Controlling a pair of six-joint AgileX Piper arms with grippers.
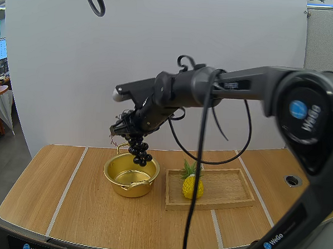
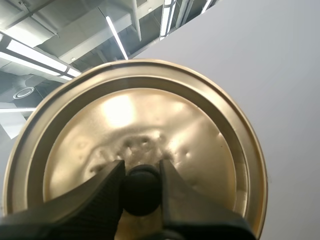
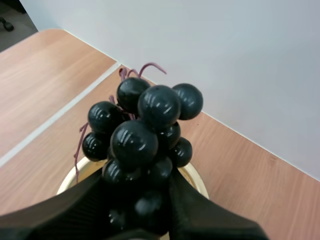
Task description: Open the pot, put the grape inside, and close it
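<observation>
**Grapes held over the open pot**

The right arm reaches in across the light wooden table (image 1: 56, 197). Its pincer (image 1: 128, 135) grips a bunch of glossy black grapes (image 1: 139, 151), which hangs over the mouth of the round, shiny golden metal pot (image 1: 130, 189). Just to the right of the pot lies a shallow rectangular wooden tray (image 1: 230, 186) with a small yellow pineapple (image 1: 193, 185) in it.

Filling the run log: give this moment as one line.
right gripper: holds grapes over open pot | left gripper: holds lid by knob | tray: pineapple
</observation>
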